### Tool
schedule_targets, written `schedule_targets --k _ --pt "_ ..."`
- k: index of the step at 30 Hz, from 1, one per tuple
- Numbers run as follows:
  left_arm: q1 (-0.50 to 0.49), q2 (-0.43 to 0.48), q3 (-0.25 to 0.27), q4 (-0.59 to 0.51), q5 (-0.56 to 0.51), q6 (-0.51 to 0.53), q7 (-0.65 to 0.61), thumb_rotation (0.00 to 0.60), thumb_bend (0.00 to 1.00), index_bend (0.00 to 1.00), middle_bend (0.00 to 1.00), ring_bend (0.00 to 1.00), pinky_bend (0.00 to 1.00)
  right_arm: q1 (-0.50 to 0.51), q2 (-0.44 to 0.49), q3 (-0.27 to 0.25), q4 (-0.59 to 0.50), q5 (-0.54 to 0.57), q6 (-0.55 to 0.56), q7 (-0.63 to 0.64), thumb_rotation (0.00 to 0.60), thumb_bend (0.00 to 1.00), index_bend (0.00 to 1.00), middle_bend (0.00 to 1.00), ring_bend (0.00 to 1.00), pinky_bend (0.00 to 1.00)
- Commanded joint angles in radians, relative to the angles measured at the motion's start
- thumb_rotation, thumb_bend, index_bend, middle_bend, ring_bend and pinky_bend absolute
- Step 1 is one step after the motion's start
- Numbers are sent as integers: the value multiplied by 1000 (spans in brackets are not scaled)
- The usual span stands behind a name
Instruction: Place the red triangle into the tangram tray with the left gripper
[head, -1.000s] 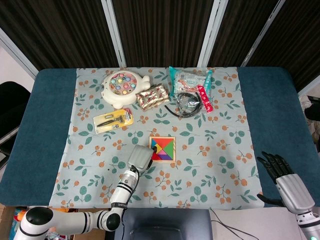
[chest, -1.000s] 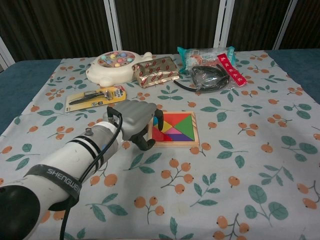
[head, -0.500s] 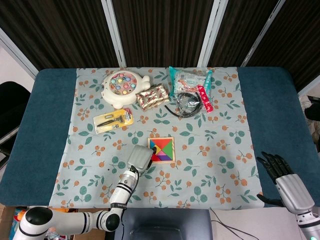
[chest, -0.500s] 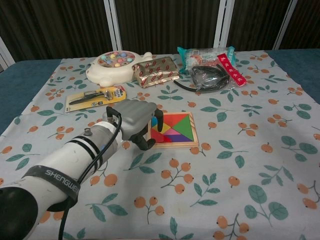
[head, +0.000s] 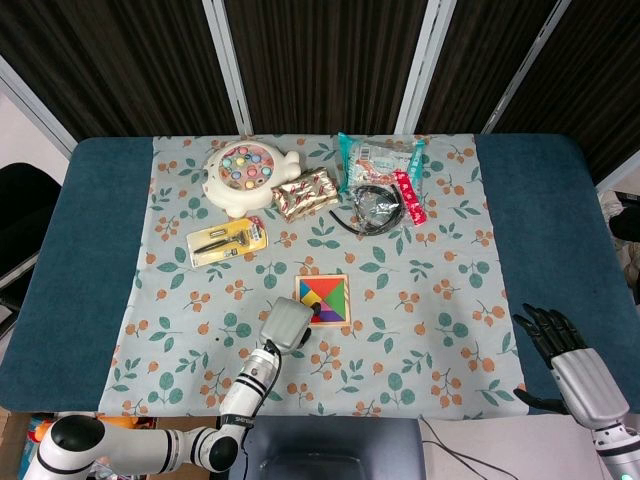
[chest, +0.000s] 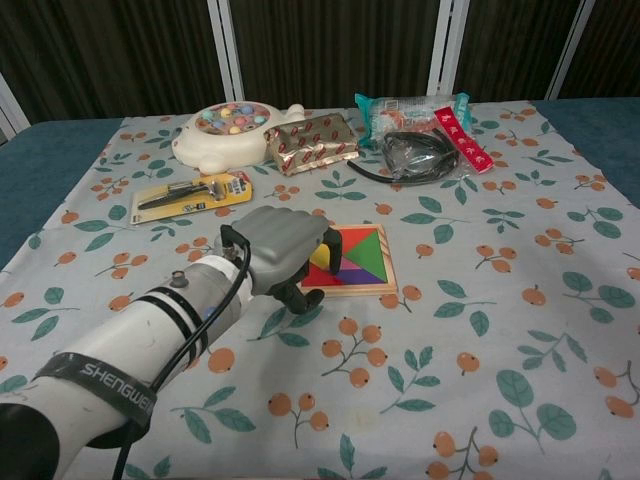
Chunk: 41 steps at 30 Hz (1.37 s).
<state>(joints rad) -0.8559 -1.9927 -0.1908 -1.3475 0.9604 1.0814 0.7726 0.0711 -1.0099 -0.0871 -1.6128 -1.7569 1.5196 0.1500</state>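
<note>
The wooden tangram tray (chest: 362, 288) lies mid-table on the floral cloth, also seen in the head view (head: 337, 295). A red triangle (chest: 317, 279) sits in the tray's near-left corner, among yellow, green and purple pieces. My left hand (chest: 282, 246) covers the tray's left part, its fingers curled in over that edge with nothing visible in them; in the head view my left hand (head: 286, 324) is just left of the tray. My right hand (head: 572, 360) rests off the cloth at the front right, fingers spread and empty.
At the back stand a white fishing toy (head: 243, 172), a gold snack packet (head: 306, 192), a green-red packet (head: 380, 155) and a bagged black cable (head: 374, 206). A yellow tool card (head: 227, 240) lies left of centre. A grey device (head: 330, 445) is at the front edge.
My left hand has moved right and slightly back onto the tray's left side, hiding more of it. The tray has shifted slightly. The right hand has not moved.
</note>
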Motion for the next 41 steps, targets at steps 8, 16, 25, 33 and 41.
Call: schedule_targets --k 8,16,25,33,41 --pt "4 -7 0 7 12 1 -6 600 382 397 1000 1000 1000 -2 3 0 4 -3 9 14 600 155 0 0 0 0" --pt "53 75 52 -119 124 62 -64 600 374 354 1000 1000 1000 -8 3 -1 12 -7 22 13 600 155 0 0 0 0" --pt "315 462 384 -301 537 389 -313 600 374 99 270 212 320 -19 -13 1 3 -1 23 -39 600 155 0 0 0 0" --pt "593 570 522 21 666 684 -738 600 375 51 23 0 71 -17 -55 15 -28 30 -15 -168 600 156 0 0 0 0" --pt "621 654 501 -23 685 644 -769 600 374 0 0 0 51 -15 -71 33 -61 85 -46 -229 600 155 0 0 0 0"
